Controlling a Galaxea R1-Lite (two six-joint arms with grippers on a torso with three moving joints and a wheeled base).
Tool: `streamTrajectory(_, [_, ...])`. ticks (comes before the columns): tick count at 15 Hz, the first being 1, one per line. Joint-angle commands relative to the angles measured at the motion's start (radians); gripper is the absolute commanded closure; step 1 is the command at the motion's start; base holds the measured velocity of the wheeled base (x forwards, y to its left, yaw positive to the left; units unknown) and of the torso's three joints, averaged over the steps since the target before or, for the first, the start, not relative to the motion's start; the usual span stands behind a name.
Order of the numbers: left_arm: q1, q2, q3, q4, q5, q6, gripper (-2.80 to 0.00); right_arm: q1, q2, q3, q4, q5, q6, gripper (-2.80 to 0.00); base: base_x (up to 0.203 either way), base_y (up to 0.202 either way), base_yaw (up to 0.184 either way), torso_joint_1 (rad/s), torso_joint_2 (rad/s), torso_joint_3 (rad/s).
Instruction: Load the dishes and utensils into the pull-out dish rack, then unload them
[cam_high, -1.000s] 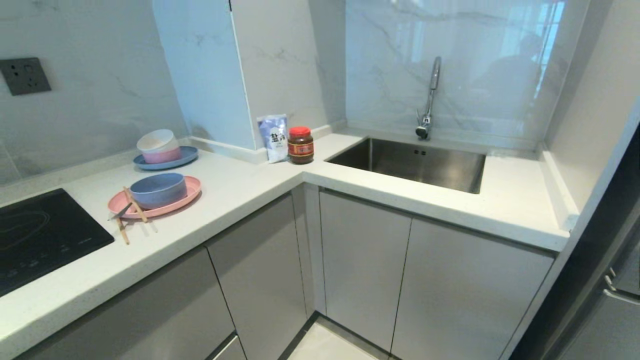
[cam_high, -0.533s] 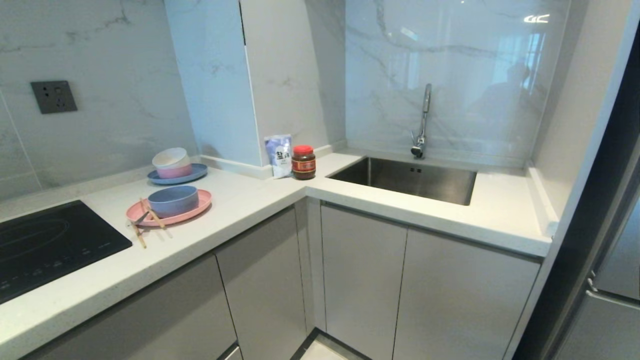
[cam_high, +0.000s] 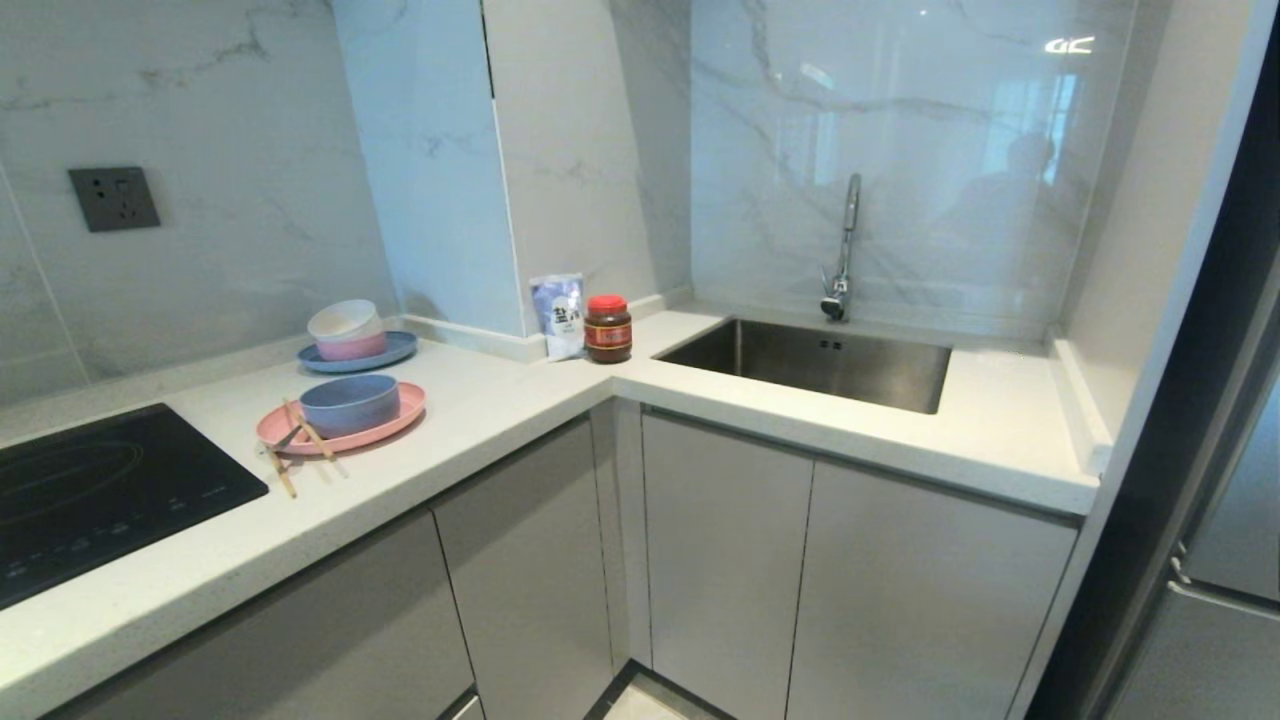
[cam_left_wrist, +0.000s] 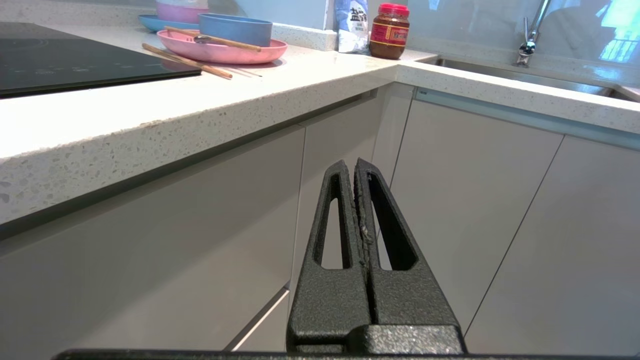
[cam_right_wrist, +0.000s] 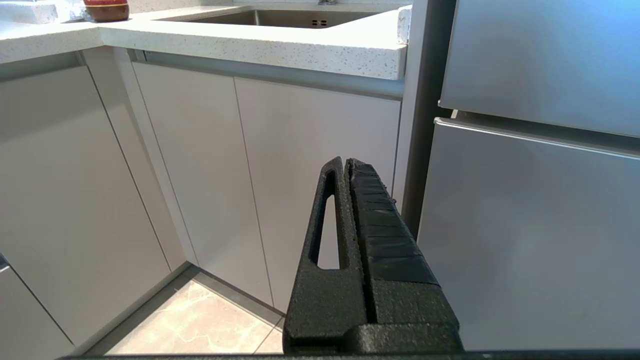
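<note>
White salt pouch (cam_high: 561, 315) reads 盐, beside red-lidded jar (cam_high: 607, 328).

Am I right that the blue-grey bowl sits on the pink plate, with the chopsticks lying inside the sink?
Not quite. The blue-grey bowl does sit on the pink plate, but the chopsticks lie across the plate's edge and the counter, not in the sink; the head view shows it.

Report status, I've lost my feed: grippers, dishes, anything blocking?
Left gripper and right gripper shut, empty, below counter. Blue-grey round bowl on flat pink plate, wooden chopsticks alongside. Cabinet fronts closed.
</note>
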Motion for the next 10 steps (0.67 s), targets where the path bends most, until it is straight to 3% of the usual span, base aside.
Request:
streamTrajectory(1, [0.000, 0.002, 0.025, -0.001, 0.000, -0.001, 0.00, 0.001, -0.004, 0.002, -0.001, 0.000, 0.000, 0.00, 0.000, 0.000, 0.000, 0.000, 0.00, 0.000])
streamTrajectory(10, [0.000, 0.002, 0.025, -0.001, 0.002, -0.001, 0.00, 0.001, -0.004, 0.002, -0.001, 0.000, 0.000, 0.00, 0.000, 0.000, 0.000, 0.000, 0.00, 0.000])
